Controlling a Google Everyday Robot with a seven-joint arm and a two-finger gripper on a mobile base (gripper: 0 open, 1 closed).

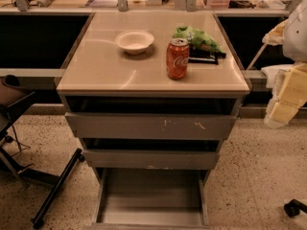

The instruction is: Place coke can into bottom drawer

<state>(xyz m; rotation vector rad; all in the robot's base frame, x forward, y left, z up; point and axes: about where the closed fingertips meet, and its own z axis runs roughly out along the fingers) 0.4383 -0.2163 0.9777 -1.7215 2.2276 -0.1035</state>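
Upright on the beige cabinet top [96, 73]: coke can [177, 59], red-orange with white script and a silver lid, right of centre and near the front edge. Touches nothing around it. Behind and to its left, apart from it, white bowl [135, 41]. Behind and to its right, crumpled green snack bag [199, 38] lying over a flat black item [205, 57] too dark to identify.

Below the top, scratched grey drawer front [151, 127], then plain grey middle drawer front [151, 159], with a dark gap above each. Lowest of all, bottom drawer [151, 202], pulled out toward the camera, grey floor bare and low sides showing.

At the right edge, pale yellow-white and blurred, gripper [280, 110], off the cabinet's right side and well apart from the can. Fully open, with nothing in its grasp.

Speckled floor [254, 176] all round; black chair base [53, 190] at lower left.
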